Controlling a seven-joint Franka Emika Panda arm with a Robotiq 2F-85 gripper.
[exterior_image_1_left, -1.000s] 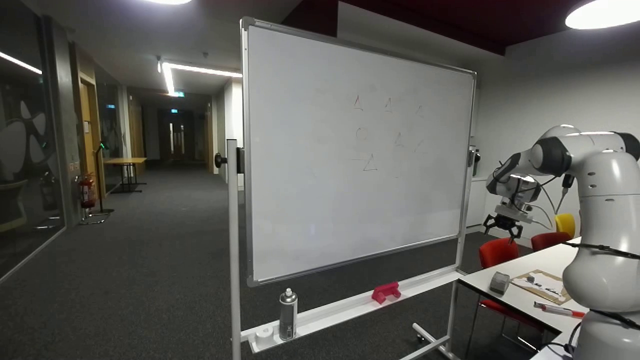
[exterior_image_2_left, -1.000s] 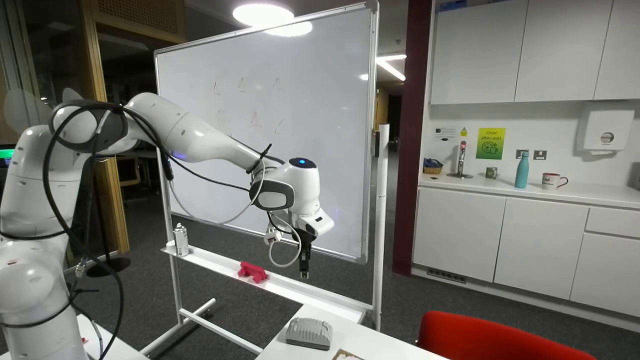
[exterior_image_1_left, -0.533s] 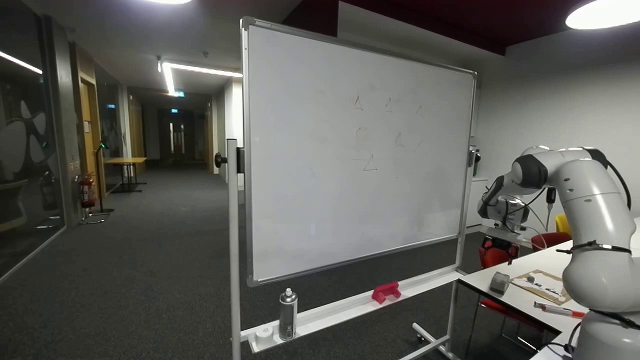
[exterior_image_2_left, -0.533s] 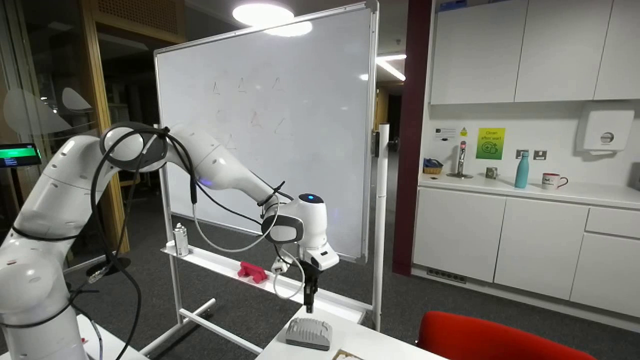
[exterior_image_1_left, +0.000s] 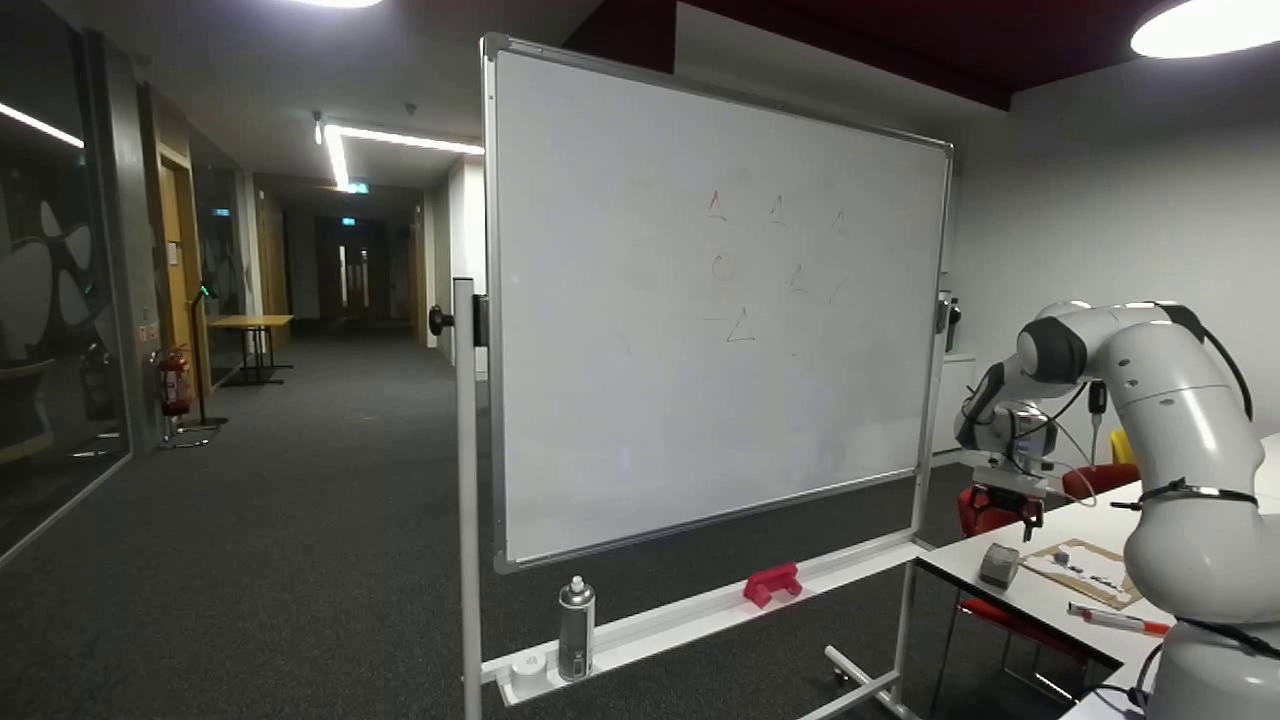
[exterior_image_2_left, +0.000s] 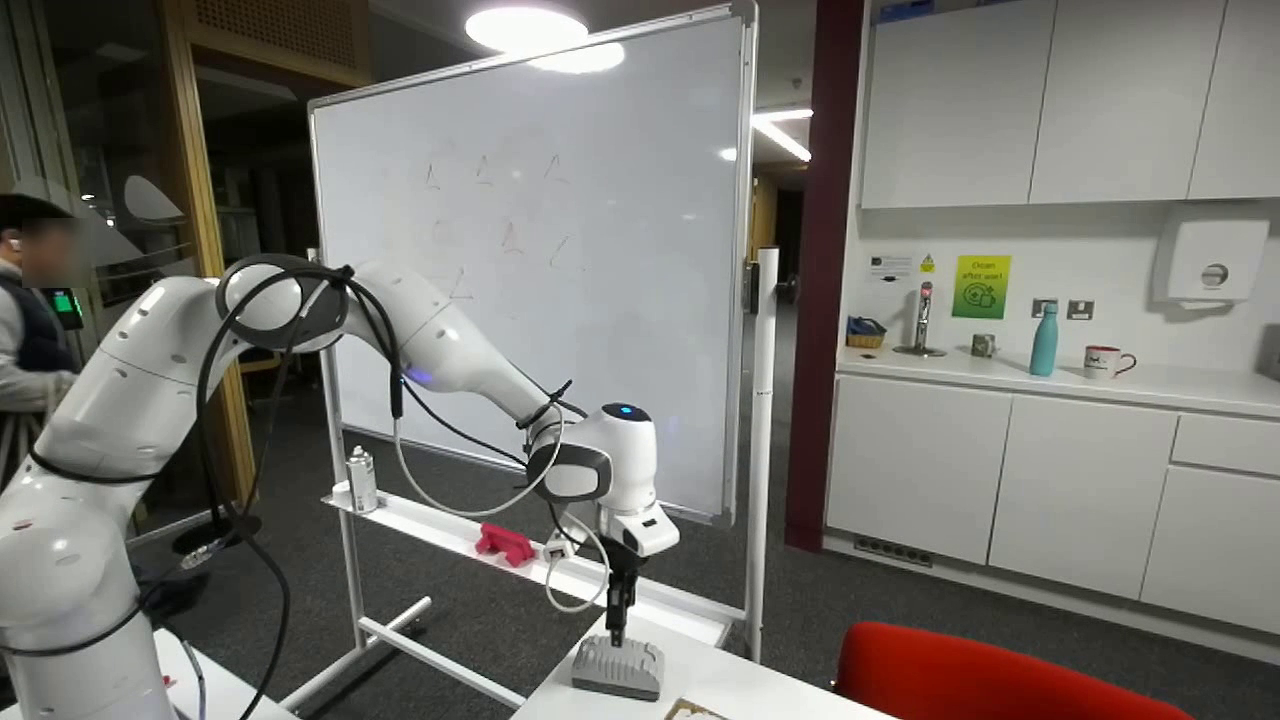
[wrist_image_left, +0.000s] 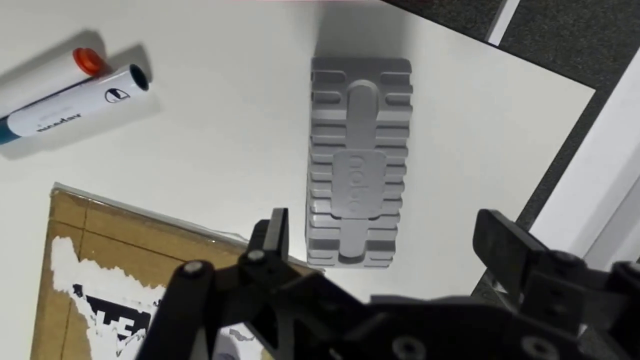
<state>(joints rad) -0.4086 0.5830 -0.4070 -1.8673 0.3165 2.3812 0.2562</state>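
Hovers above a grey eraser (wrist_image_left: 359, 182) lying flat near the corner of a white table (wrist_image_left: 225, 125), with the black gripper (wrist_image_left: 381, 225) spread wide and empty; seems aligned across the eraser's narrow side (the easier way to straddle).

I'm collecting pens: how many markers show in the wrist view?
2, side by side on the table, upper left: an orange-ended marker and a teal-ended marker; others may be hidden.

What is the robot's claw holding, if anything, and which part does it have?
Nothing is held: the gripper has its jaws wide open, and the gray ridged block nearest it lies on the white table.
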